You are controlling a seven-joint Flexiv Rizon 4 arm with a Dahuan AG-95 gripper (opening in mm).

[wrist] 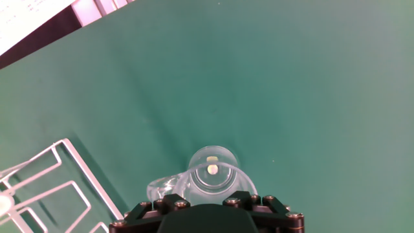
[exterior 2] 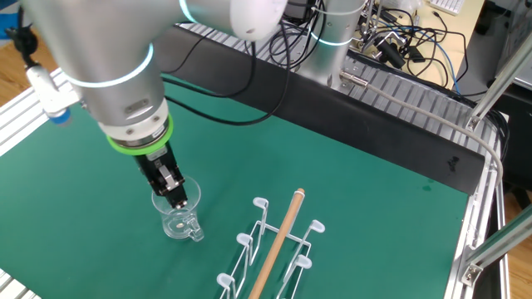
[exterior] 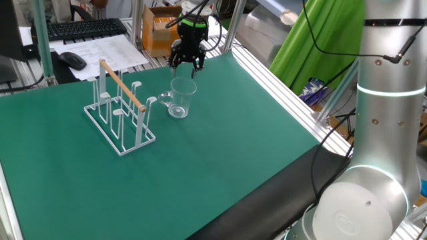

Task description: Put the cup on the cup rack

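Note:
The cup (exterior: 181, 99) is a clear glass mug standing upright on the green mat, its handle turned toward the cup rack (exterior: 120, 107). The rack is white wire with a light wooden rod on top and stands just left of the cup; no mug hangs on its pegs. My gripper (exterior: 187, 65) hangs directly over the cup's rim, fingers spread and holding nothing. In the other fixed view the gripper (exterior 2: 176, 198) reaches down to the rim of the cup (exterior 2: 179, 218), beside the rack (exterior 2: 274, 249). The hand view looks straight down into the cup (wrist: 212, 173); the gripper fingers show along the bottom edge there.
Behind the mat lie a keyboard (exterior: 83, 28), a mouse (exterior: 72, 60), papers (exterior: 100, 50) and a cardboard box (exterior: 160, 30). An aluminium frame rail (exterior: 280, 80) borders the mat's right edge. The arm's large base (exterior: 380, 133) stands at the front right.

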